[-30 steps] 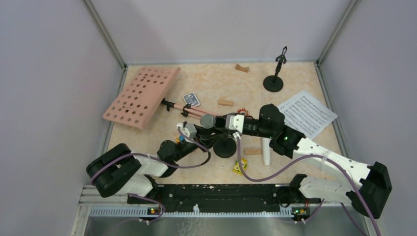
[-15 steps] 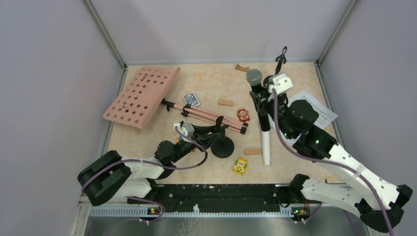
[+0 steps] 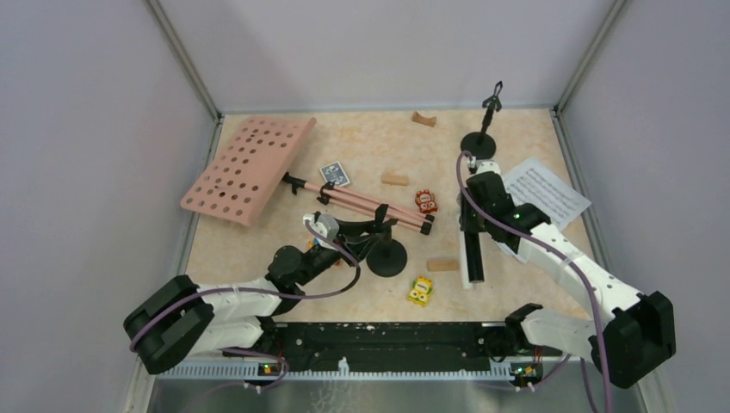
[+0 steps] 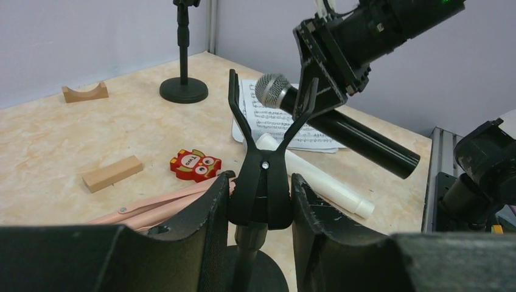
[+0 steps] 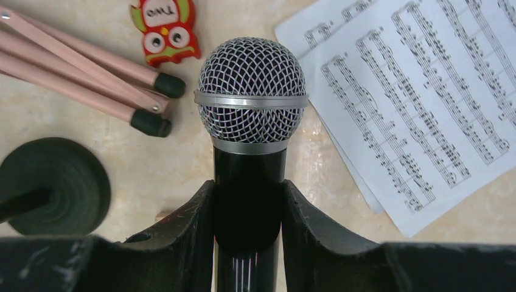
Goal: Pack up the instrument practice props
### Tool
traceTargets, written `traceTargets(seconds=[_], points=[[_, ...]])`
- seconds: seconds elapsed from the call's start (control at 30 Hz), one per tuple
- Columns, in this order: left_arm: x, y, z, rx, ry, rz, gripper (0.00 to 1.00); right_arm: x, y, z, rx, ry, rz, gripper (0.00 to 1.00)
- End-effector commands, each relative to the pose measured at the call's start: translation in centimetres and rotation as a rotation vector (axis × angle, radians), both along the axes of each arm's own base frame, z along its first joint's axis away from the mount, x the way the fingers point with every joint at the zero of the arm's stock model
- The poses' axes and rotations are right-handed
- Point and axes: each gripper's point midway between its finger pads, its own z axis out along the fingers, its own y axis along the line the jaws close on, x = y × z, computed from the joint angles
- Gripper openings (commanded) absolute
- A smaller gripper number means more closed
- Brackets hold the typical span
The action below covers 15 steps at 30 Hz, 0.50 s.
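So, the dark mesh-headed microphone [image 5: 251,103] is clamped in my right gripper [image 5: 248,191], just beyond my left gripper [image 4: 260,188].
The left gripper pinches the black round-based mic holder [image 4: 263,152] below its fork. The microphone's long axis slants away rightward, with the head nearest that fork.

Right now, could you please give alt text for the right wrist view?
The right gripper is shut on the dark microphone, mesh head pointing up the frame. On the table beneath lie sheet music at right, and pink tripod legs, a red owl toy and a black round base at left.
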Motion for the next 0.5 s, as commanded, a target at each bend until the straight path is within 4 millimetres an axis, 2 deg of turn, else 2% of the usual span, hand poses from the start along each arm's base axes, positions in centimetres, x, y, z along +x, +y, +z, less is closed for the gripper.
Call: traceTargets(seconds=[0.0, 0.13, 0.3, 0.47], points=[[0.2, 0.6, 0.5, -0.002, -0.013, 0.028, 0.01, 0.0, -2.1, -1.4, -0.066, 0.018, -0.112, 0.0], [0.1, 0.6, 0.4, 0.004, -0.007, 0.026, 0.05, 0.1, -3.8, -3.5, -0.105, 0.066, -0.158, 0.0], [0.1, 0.6, 0.5, 0.004, -0.004, 0.027, 0.07, 0.3, -3.7, -5.6, -0.054, 0.111, -0.155, 0.0], [0.3, 0.5, 0.6, 0.005, 0.002, 0.028, 0.08, 0.4, -4.6, -7.6, -0.081, 0.149, -0.185, 0.0]])
